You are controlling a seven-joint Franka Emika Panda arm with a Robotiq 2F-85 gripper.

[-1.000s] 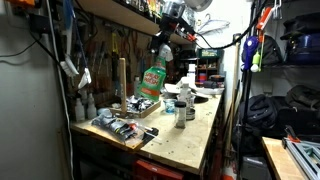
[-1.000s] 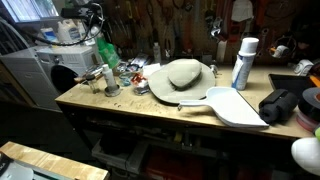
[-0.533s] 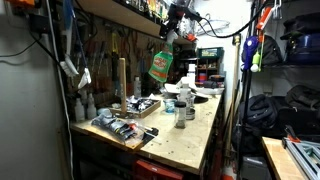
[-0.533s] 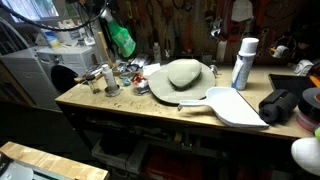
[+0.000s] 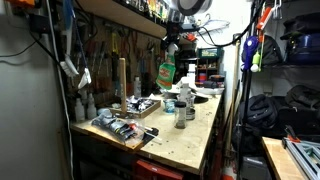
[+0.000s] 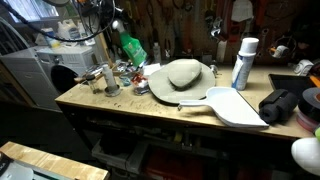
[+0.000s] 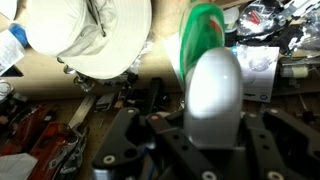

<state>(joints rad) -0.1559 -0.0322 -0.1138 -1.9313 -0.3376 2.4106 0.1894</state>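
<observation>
Green bottle (image 5: 167, 72) — aloft, clamped in the tool (image 5: 170, 47)

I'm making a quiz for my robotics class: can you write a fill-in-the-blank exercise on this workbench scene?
1. The gripper is shut on a bottle whose body is ____.
2. In the wrist view its cap is ____.
3. The pale, wide-brimmed thing lying on the workbench is a ____.
Missing words: green; white; hat.
</observation>
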